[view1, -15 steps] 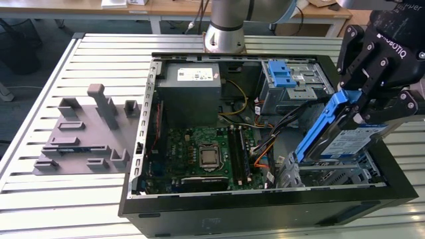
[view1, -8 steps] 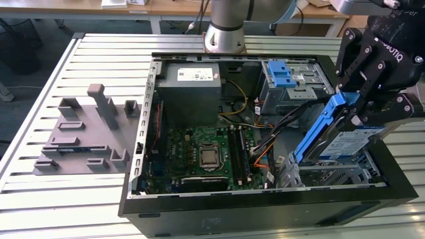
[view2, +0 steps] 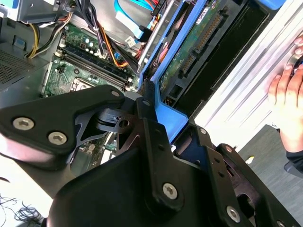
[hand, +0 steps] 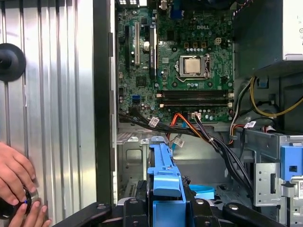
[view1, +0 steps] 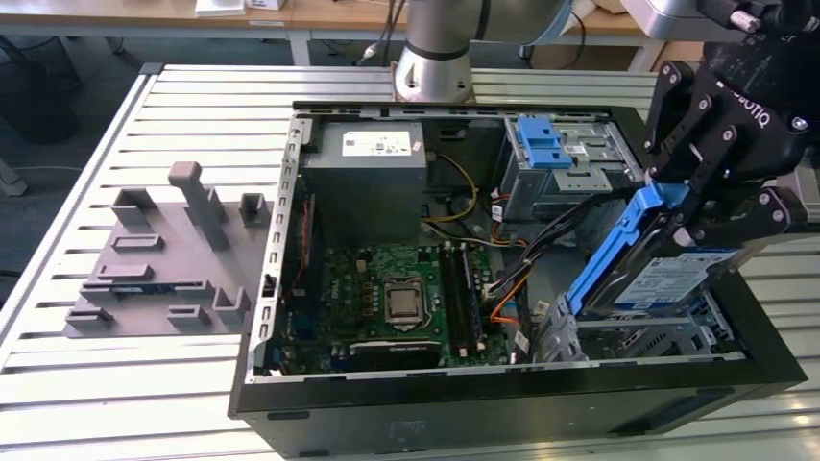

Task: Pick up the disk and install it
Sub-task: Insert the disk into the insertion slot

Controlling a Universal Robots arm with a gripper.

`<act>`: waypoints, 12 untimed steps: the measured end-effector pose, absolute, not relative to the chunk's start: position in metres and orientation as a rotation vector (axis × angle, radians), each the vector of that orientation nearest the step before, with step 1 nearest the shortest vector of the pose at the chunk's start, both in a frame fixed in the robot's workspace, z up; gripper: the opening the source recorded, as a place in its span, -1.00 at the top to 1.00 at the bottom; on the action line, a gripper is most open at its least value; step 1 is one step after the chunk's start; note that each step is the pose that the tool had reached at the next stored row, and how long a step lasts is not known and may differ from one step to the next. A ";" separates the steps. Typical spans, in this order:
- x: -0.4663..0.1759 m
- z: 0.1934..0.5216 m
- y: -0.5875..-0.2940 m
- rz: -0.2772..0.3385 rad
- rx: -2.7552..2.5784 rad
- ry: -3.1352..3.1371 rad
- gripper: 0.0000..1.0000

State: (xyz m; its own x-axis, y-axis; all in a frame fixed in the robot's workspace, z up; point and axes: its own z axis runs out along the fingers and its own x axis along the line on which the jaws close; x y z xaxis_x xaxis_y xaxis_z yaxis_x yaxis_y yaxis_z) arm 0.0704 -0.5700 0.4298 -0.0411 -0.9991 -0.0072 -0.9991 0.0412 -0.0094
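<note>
Gripper point(view1: 712, 213): black, two-fingered, at the exterior view's right, clenched on the disk point(view1: 666, 280) by its blue carrier bracket point(view1: 613, 252).
Disk: silver hard drive with a white-and-blue label, held on edge and tilted. It hangs just below the fingers, with its lower end inside the open computer case point(view1: 513, 408) above the metal bay point(view1: 654, 336) at the case's lower right. Contact with the bay cannot be told.
Motherboard point(view1: 397, 288): green, centre of the case.
Power supply point(view1: 372, 182): grey box, above the motherboard.
Drive cage point(view1: 558, 144): blue latches, upper right of the case.
Fixture block point(view1: 167, 259): grey, at the exterior view's left on the slatted table point(view1: 154, 403).
Person's hand point(hand: 16, 182): in the first wrist view, over the table beside the case wall.
</note>
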 end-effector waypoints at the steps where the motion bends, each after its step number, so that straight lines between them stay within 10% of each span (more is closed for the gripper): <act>1: 0.070 0.429 -0.570 -0.003 -2.167 2.258 0.27; 12: 0.070 0.426 -0.570 -0.003 -2.167 2.258 0.27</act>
